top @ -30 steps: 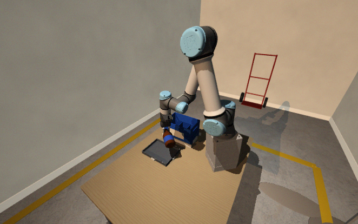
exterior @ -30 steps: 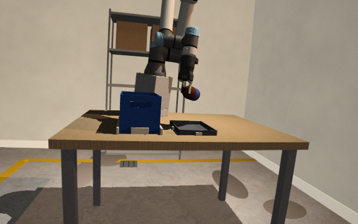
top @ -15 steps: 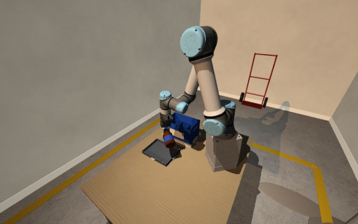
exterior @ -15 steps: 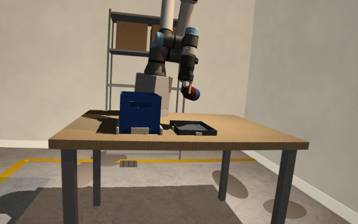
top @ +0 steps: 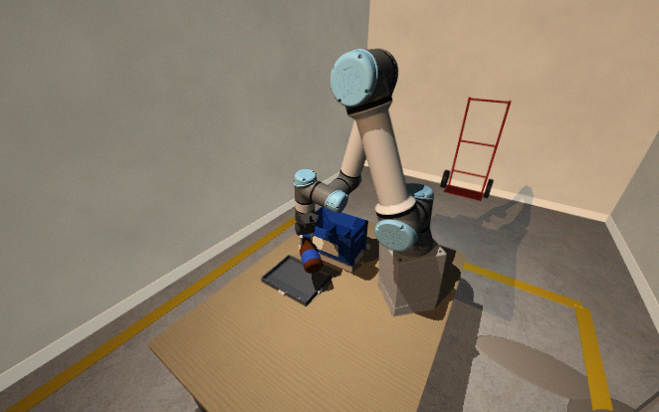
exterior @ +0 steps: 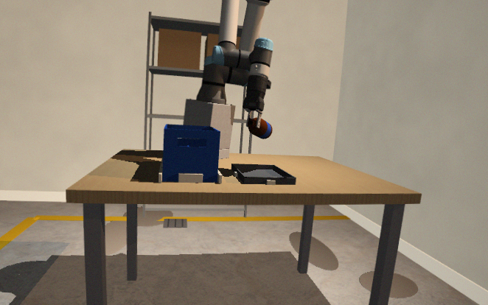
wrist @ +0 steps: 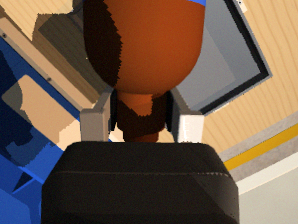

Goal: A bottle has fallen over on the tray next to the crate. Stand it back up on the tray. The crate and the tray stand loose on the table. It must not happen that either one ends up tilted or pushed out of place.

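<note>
A brown bottle with a blue band is held in the air above the tray. It is tilted, its base end pointing outward and down from the fingers. My gripper is shut on the bottle's neck, with one finger on each side of it. The dark tray lies flat on the table below, beside the crate. The blue crate stands upright on the table.
The wooden table carries the crate and tray. Small light blocks sit against the crate's foot and the tray's edges. The robot's pedestal stands at the table, near the crate. A shelf rack stands behind it.
</note>
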{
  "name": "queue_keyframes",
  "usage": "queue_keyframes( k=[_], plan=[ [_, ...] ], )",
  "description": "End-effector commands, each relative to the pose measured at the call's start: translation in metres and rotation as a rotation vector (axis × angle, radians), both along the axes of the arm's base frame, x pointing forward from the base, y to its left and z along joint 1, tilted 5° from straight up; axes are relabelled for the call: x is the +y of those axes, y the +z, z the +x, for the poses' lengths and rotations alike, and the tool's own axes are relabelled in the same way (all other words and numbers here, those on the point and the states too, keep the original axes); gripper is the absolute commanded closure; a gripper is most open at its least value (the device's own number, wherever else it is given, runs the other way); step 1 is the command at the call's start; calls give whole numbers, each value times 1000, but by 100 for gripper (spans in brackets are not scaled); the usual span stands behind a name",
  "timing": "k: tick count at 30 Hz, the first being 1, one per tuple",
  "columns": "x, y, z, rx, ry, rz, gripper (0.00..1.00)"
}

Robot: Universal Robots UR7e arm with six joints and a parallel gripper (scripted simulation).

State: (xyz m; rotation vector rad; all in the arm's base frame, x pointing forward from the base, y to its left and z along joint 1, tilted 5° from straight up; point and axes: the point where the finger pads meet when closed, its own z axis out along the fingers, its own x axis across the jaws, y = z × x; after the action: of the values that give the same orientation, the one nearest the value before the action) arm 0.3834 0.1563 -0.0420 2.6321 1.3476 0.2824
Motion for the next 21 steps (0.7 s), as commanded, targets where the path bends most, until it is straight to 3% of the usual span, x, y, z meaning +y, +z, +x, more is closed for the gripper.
queue_keyframes(
  k=[1, 21],
  plan=[
    [0, 0, 0, -20, -2, -14, 100],
    [1, 1, 0, -99, -12, -65, 100]
  ],
)
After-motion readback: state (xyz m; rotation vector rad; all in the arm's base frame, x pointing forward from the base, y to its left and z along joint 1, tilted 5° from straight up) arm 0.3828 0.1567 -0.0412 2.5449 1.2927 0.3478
